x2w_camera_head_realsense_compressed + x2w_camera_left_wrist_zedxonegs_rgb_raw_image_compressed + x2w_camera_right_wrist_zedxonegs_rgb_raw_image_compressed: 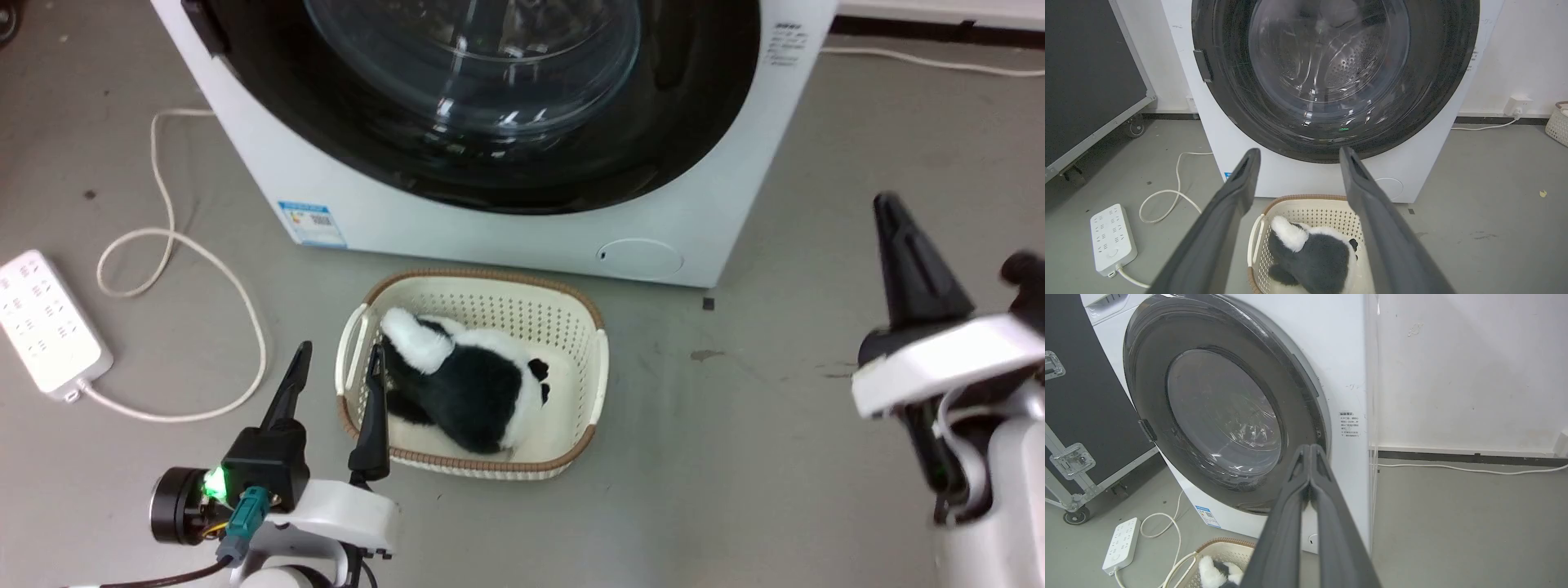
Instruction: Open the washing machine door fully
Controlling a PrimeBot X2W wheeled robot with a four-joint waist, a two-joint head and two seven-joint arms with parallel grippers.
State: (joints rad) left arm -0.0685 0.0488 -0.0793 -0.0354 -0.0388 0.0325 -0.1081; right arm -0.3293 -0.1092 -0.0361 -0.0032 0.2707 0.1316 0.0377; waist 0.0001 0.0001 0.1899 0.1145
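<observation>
The washing machine door (1224, 424) is shut. The right tool (1310, 449), pressed together, points at its rim (likely to pry it); the left tool (1298, 153) hangs spread.

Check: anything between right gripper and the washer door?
Nothing visible between the right gripper and the washing machine door. The basket sits on the floor in front, below the door; swing clearance unclear.

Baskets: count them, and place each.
2. One basket on the floor before the washing machine, holding a plush toy; a second basket by the wall, partly cut off. Others may be hidden.
</observation>
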